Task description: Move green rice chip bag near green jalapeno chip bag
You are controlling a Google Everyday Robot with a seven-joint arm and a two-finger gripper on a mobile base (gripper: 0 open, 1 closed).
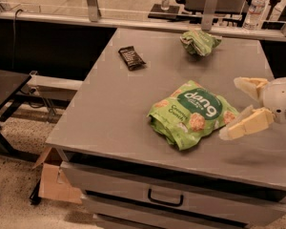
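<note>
Toward the front right of the flat grey metal table top (pixel 109 109): the large flat light-green rice chip bag (pixel 193 113), face up, with its dark green "dang" oval and round tan chips showing. At the far edge, well apart from it: the small wrinkly green jalapeno chip bag (pixel 200 42), bunched up. Left of that, alone: a small black bar wrapper (pixel 132 57). At the right edge of the view, just beside the large bag: the cream-coloured two-finger gripper (pixel 229 109), fingers spread wide apart, clamped on nothing. Lower finger (pixel 245 125) at the bag's right corner, possibly touching it; hard to tell from this angle. Below the table top, a grey drawer with a dark handle (pixel 166 198). On the speckled floor at left, a brown cardboard box (pixel 52 182).
</note>
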